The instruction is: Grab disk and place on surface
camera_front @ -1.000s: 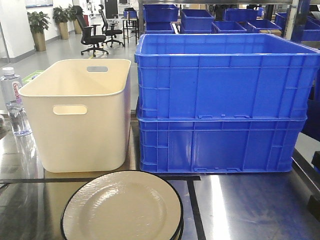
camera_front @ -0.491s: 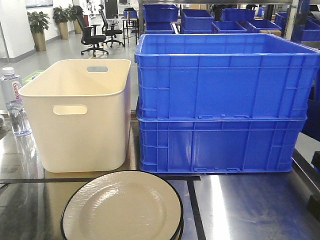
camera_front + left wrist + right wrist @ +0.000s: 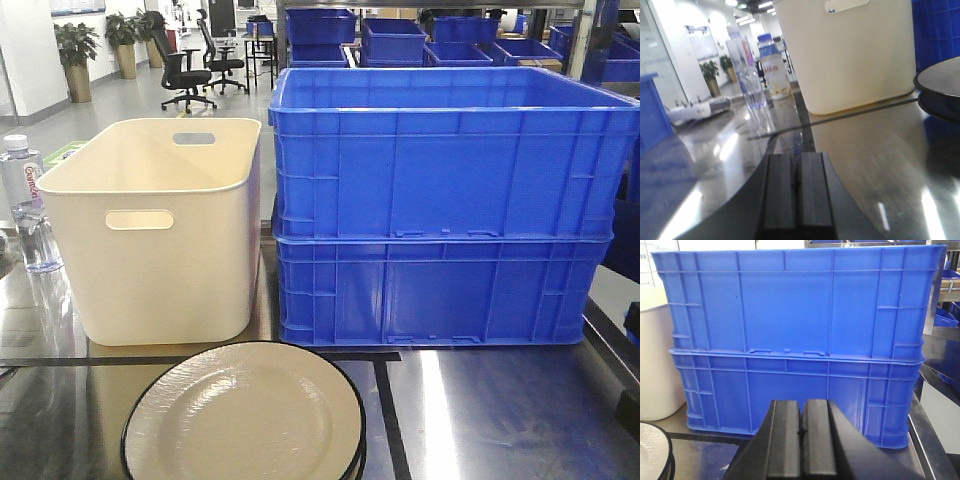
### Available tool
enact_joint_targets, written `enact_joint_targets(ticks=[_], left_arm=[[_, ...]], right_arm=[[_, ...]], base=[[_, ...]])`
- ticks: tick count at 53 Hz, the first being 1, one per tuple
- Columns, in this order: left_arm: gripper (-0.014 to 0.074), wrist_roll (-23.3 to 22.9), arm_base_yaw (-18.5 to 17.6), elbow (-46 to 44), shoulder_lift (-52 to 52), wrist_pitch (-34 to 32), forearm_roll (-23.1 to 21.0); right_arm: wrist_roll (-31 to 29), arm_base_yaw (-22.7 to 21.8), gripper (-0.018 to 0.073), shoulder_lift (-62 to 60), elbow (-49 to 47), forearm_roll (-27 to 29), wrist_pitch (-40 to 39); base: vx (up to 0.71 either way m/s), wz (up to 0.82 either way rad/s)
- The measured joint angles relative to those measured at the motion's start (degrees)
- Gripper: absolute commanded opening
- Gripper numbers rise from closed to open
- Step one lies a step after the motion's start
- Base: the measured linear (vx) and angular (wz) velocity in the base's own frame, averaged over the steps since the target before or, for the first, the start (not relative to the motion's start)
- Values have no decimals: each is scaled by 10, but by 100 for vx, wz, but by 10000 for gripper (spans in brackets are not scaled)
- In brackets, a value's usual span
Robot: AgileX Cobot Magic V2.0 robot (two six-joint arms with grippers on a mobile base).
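Note:
The disk (image 3: 245, 412) is a cream plate with a black rim, lying on the shiny steel surface (image 3: 500, 410) at the front, on top of another plate. Its edge shows at the right of the left wrist view as the disk (image 3: 940, 82) and at the lower left of the right wrist view as the disk (image 3: 652, 450). My left gripper (image 3: 796, 167) is shut with nothing in it, low over the surface (image 3: 865, 145), left of the disk. My right gripper (image 3: 802, 412) is shut and empty, facing the blue crates, right of the disk.
A cream bin (image 3: 155, 225) stands behind the disk at the left. Two stacked blue crates (image 3: 445, 205) stand at the right. Water bottles (image 3: 747, 70) stand at the far left. Black tape lines (image 3: 385, 405) cross the steel top.

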Motion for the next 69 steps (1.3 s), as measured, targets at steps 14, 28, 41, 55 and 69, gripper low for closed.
enact_joint_targets(ticks=[14,28,41,55,69], left_arm=[[-5,-71,0,0,0,46,9],[-5,-73,0,0,0,48,9],[-5,-73,0,0,0,48,9],[-5,-73,0,0,0,48,9],[-5,-73,0,0,0,48,10]], right_arm=[[0,0,-9,0,0,0,0],[0,0,-9,0,0,0,0],[0,0,-9,0,0,0,0],[2,0,-9,0,0,-12,0],[295,-1,-9,-32,59,-288,20]], base=[[0,0],[0,0],[0,0],[0,0],[0,0]])
